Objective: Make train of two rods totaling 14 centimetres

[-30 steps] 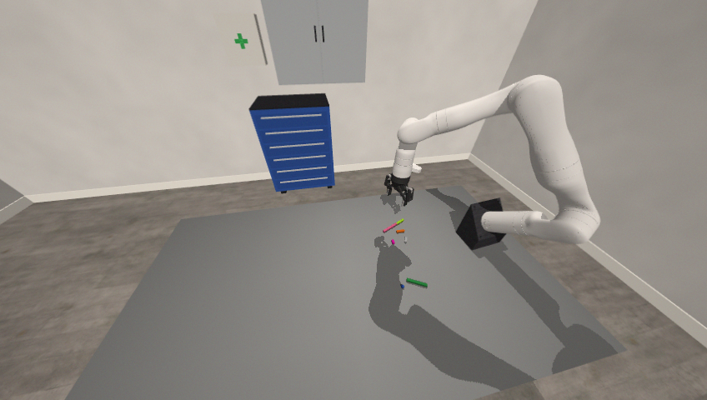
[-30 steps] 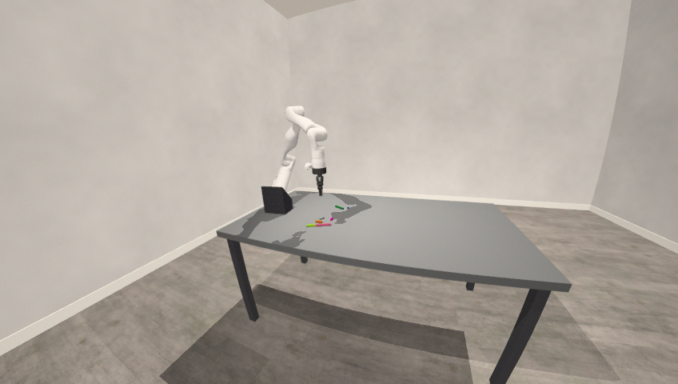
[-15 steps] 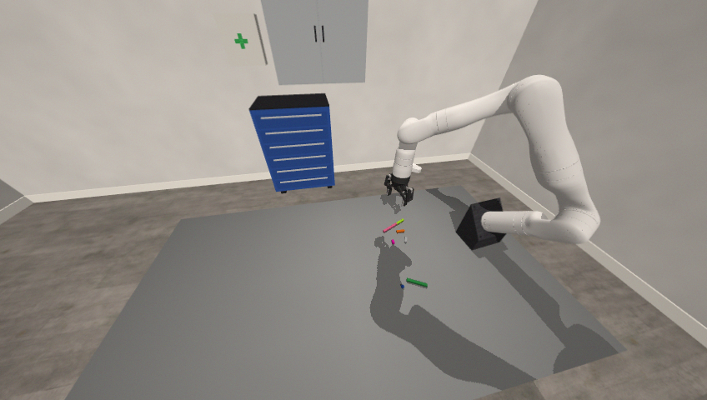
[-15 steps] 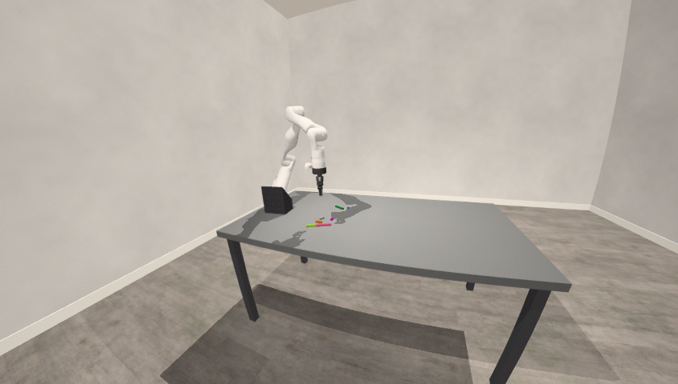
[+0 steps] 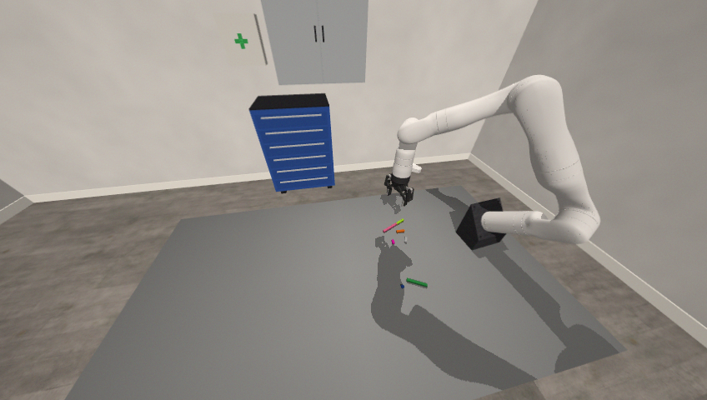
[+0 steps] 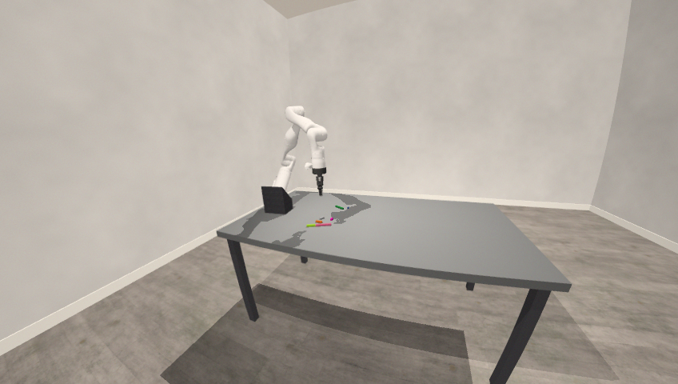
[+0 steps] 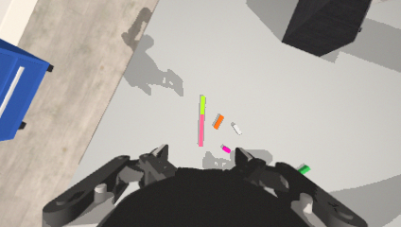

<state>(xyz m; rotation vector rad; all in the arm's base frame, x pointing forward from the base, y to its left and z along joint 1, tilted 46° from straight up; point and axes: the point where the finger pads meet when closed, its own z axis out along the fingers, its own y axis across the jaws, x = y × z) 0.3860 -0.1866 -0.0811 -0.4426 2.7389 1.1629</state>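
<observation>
A pink rod [image 7: 200,130] and a lime rod [image 7: 202,104] lie flat, end to end in one straight line on the table; they also show in the top view, pink rod [image 5: 389,227] and lime rod [image 5: 399,221]. An orange rod [image 7: 217,121], a grey rod [image 7: 236,128] and a magenta rod [image 7: 225,148] lie apart beside the line. A green rod [image 5: 416,282] and a small blue rod [image 5: 402,286] lie farther off. My gripper [image 5: 399,193] is open and empty, raised well above the table, away from the rods; its fingers fill the wrist view's bottom [image 7: 203,158].
The arm's black base block [image 5: 480,223] stands on the table's right side. A blue drawer cabinet [image 5: 293,142] stands on the floor beyond the table's far edge. The table edge runs close to the gripper's side.
</observation>
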